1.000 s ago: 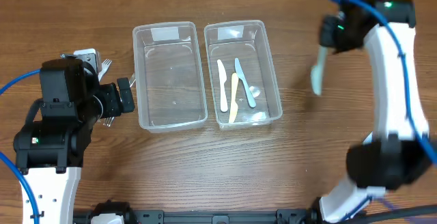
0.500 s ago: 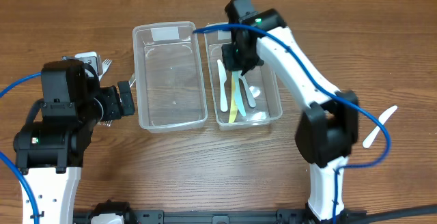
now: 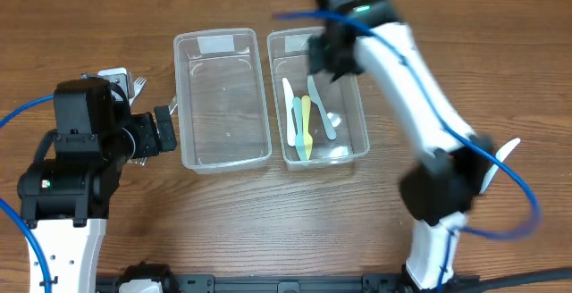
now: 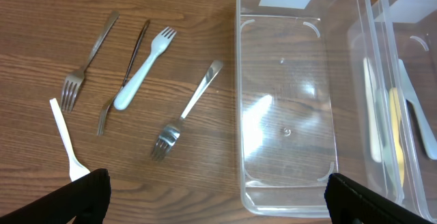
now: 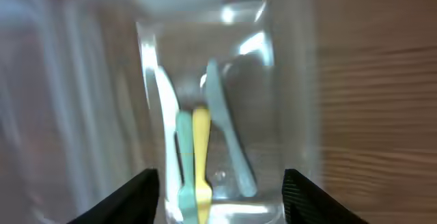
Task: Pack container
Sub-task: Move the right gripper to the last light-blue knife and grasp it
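Overhead view, 12 o'clock pointing away from the arm bases. Left gripper (image 3: 168, 128) sits at 9 o'clock of the empty container (image 3: 223, 105), jaws wide apart and holding nothing; its fingertips (image 4: 87, 195) frame the wrist view at the two lower corners. Loose forks lie on the wooden table (image 3: 268, 230) at 9 to 10 o'clock of that container: a white plastic fork (image 4: 65, 138) nearest the gripper, a metal fork (image 4: 186, 113) just beside the container wall, a pale blue plastic fork (image 4: 142, 70) touching a thin metal fork (image 4: 126, 74), and a far metal fork (image 4: 87, 63). At 3 o'clock stands the second container (image 3: 365, 132), just beside the first; whether the walls touch cannot be told. It holds four pieces lying lengthwise side by side: white knife (image 3: 289, 105), teal piece (image 5: 184, 149), yellow piece (image 3: 306, 132), pale blue knife (image 3: 322, 114). A white utensil (image 3: 508, 148) lies well apart at 3 o'clock, partly hidden by the right arm (image 3: 411, 96). Right gripper (image 3: 329, 59) hovers over the 12 o'clock end of the second container, jaws apart and empty; its wrist view is motion-blurred
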